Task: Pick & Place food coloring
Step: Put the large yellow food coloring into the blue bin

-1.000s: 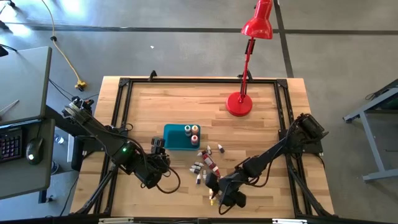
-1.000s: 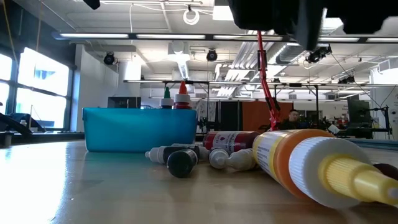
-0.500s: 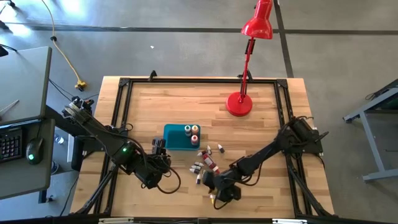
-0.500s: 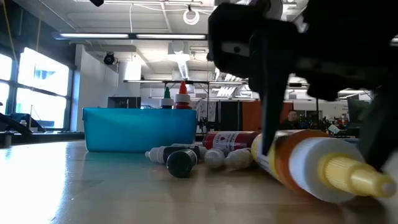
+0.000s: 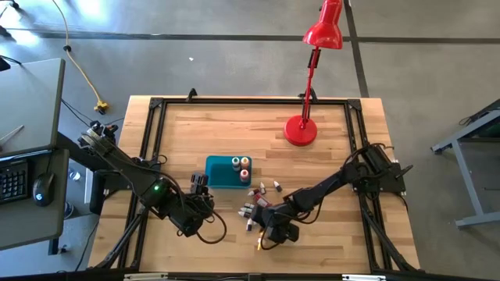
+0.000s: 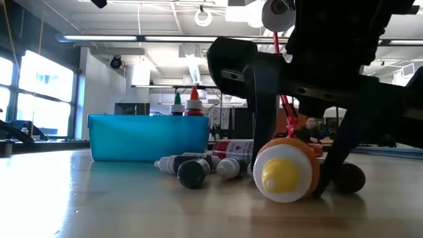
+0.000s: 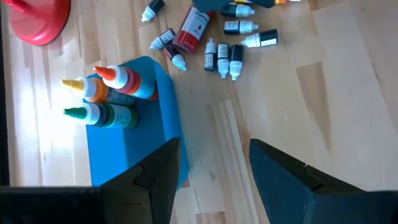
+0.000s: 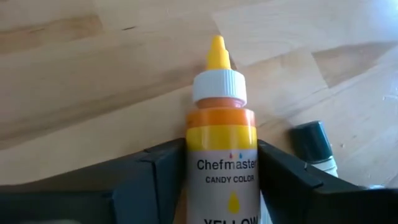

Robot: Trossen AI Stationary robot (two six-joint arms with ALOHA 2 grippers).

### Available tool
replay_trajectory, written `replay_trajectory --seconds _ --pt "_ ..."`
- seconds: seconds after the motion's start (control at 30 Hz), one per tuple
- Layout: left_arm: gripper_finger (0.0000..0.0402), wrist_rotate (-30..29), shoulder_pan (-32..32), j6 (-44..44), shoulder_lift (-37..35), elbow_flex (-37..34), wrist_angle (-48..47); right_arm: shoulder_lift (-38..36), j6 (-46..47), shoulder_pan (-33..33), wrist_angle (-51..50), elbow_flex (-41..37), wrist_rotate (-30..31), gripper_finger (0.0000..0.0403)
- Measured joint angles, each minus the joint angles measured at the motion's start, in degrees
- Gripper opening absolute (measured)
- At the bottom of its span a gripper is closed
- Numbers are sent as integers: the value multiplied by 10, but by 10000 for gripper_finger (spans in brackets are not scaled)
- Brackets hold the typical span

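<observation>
Yellow candy-color bottle (image 5: 261, 241) lies on the wooden table (image 5: 328, 133), in front of the teal tub (image 5: 221, 173), under the right gripper (image 5: 269, 231). Low view: its fingers (image 6: 263, 119) straddle the bottle (image 6: 285, 173). Right wrist view: both fingers (image 8: 158, 171) press its sides. Left gripper (image 7: 208, 171), spread and empty, hovers beside the tub (image 7: 149, 130) holding three bottles (image 7: 109, 93).

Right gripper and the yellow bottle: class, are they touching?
Touching. The right wrist view shows the right gripper with both fingers pressed flush against the sides of the yellow bottle, no gap on either side.
</observation>
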Motion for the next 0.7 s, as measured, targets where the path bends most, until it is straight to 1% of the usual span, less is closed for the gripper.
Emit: replay_trajectory --seconds 0.17,0.3,0.47,0.53,0.6,0.7 --pt "186 2 0 7 0 0 0 -3 34 8 5 0 7 141" --pt "186 2 0 7 0 0 0 -9 56 14 11 3 32 138" --pt "186 -8 0 -1 0 0 5 -9 71 19 14 30 54 139" --pt "186 -9 0 -11 0 0 7 -9 73 22 13 48 90 139" --pt "186 -21 0 -38 0 0 5 -15 85 24 13 63 145 138" --pt "186 -82 -1 -126 0 0 5 -31 111 23 -1 82 241 139"
